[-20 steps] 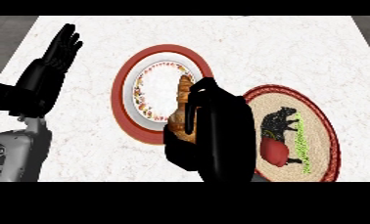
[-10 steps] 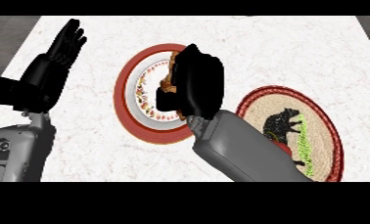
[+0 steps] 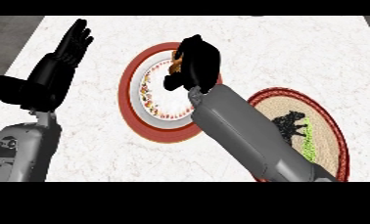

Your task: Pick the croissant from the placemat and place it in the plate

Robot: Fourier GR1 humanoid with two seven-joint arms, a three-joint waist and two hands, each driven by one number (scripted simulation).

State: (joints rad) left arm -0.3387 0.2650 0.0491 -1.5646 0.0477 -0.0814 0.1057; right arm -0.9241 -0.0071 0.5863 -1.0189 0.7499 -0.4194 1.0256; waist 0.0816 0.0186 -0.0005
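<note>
Croissant (image 3: pixel 175 64) mostly hidden by right robot hand (image 3: pixel 195 66)

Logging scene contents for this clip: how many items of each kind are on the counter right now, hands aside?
Plate: 1
Placemat: 1
Croissant: 1, mostly hidden in the right hand over the plate
Total: 3

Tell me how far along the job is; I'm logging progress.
Done: the croissant is off the placemat. In hand: the right hand is curled round it above the plate. Left: set it down and release. The left hand rests open at the left.
</note>
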